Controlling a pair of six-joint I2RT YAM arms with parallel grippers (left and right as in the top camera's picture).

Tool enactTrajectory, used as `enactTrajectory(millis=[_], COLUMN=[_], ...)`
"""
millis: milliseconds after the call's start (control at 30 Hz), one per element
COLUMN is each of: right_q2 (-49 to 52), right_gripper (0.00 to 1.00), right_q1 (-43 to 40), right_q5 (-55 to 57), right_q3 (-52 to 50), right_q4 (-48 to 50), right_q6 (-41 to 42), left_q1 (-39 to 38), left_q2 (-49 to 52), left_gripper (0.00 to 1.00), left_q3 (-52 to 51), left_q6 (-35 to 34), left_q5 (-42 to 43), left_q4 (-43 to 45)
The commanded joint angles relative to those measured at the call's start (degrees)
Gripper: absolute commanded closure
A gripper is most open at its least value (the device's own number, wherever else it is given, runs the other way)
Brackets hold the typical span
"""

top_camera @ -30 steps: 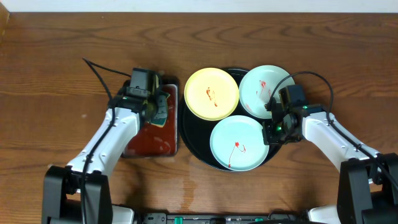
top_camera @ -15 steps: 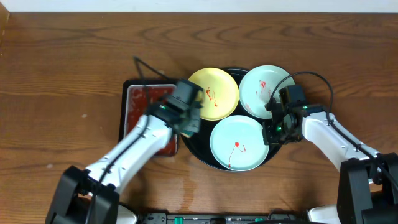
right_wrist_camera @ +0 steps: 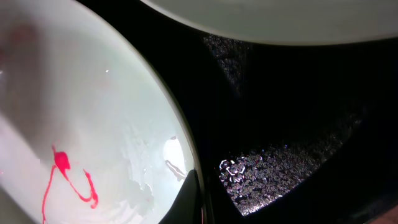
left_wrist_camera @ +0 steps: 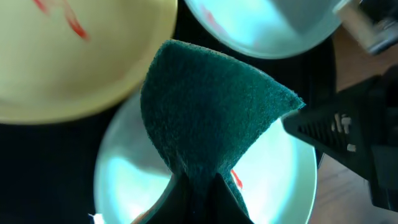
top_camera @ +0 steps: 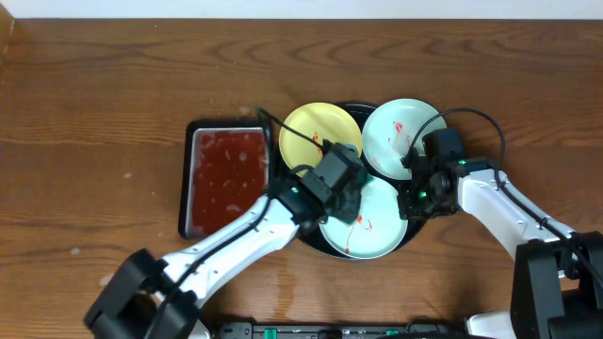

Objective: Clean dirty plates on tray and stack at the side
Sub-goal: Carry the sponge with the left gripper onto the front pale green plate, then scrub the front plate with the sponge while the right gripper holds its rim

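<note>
**A:** "The left tool (left_wrist_camera: 198, 198), pinching a dark green scouring pad (left_wrist_camera: 211, 112), has swung from the rectangular tray of red liquid (top_camera: 221, 174) to above the nearest mint round plate (top_camera: 372, 231)."

**B:** "The right tool (top_camera: 413, 196) is pressed together at that plate's rim, on the glossy black round tray (top_camera: 365, 109). Scrubbing can start."

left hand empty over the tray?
No, the left hand pinches a dark green scrub pad over the near mint plate.
</note>
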Motion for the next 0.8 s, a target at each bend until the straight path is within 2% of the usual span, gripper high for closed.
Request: enactTrajectory(millis=[0,133,367,767], right_q2=[0.3,0.3,0.3,0.3], right_gripper=[0.99,0.99,0.99,0.99], right_q1=[0.2,0.2,0.2,0.2], right_q5=[0.2,0.2,0.2,0.2], right_q3=[0.9,0.9,0.9,0.9], right_q4=[-0.3,-0.3,-0.4,-0.7], right_q6=[-0.2,-0.2,-0.2,-0.2], left_q1=[-1.6,-3.5,-5.0,-5.0], left_q2=[3.3,6.2,10.2,10.3], left_gripper=[0.92,0.93,0.92,0.92], left_q3=[1.7,1.7,1.7,1.7], left_q6=[-6.1,-6.3,-6.1,-8.4], left_q5=[1.1,3.8,2.7,5.3], left_q4=[0.0,0.3,-1.5,6.9])
